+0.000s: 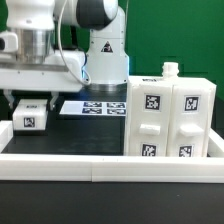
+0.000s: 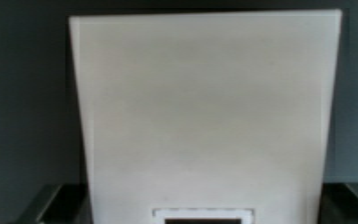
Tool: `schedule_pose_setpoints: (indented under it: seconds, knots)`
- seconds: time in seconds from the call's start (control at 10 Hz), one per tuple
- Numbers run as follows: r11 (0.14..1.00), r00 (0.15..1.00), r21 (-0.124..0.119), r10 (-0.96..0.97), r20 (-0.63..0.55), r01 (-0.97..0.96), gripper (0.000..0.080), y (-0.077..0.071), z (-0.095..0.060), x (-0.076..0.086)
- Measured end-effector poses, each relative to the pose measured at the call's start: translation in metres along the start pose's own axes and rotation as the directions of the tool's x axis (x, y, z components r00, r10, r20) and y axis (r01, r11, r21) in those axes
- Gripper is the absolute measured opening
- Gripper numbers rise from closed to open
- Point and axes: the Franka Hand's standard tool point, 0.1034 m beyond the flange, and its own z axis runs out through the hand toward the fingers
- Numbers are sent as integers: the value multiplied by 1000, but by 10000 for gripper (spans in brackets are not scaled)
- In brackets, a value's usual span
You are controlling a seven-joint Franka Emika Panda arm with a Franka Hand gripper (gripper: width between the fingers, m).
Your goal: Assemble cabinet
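The cabinet body (image 1: 170, 115) is a tall white box with black-and-white tags, standing at the exterior view's right with a small white block (image 1: 170, 69) on top. My gripper (image 1: 30, 100) is at the exterior view's left, over a white tagged box (image 1: 30, 118). In the wrist view the box (image 2: 197, 100) fills the picture, with a tag at its near end. My gripper (image 2: 201, 205) has one dark finger pressed against each long side of the box, so it is shut on it. I cannot tell whether the box rests on the table.
The marker board (image 1: 100, 106) lies flat on the dark table behind, in front of the robot base (image 1: 105, 55). A long low white border rail (image 1: 110, 165) runs along the front, with a side piece (image 1: 12, 135) at the exterior view's left.
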Motion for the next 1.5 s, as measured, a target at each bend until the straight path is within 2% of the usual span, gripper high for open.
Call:
schedule_pose_setpoints:
  seconds: [0.2, 0.4, 0.5, 0.6, 0.7, 0.8, 0.9, 1.5]
  knots:
    - [999, 999, 29, 32, -27, -31, 560, -20, -32, 14]
    - [991, 993, 65, 116, -33, -114, 560, -52, -67, 30]
    - [989, 990, 52, 137, -39, -135, 560, -75, -85, 42]
    - [985, 985, 48, 170, -32, -168, 560, -90, -95, 51]
    - [971, 972, 37, 236, 3, -236, 560, -113, -113, 67]
    - [966, 966, 30, 257, 14, -257, 560, -134, -130, 92]
    - [967, 968, 29, 252, 4, -252, 560, -138, -132, 108]
    - [966, 967, 25, 255, 11, -255, 561, -140, -128, 106]
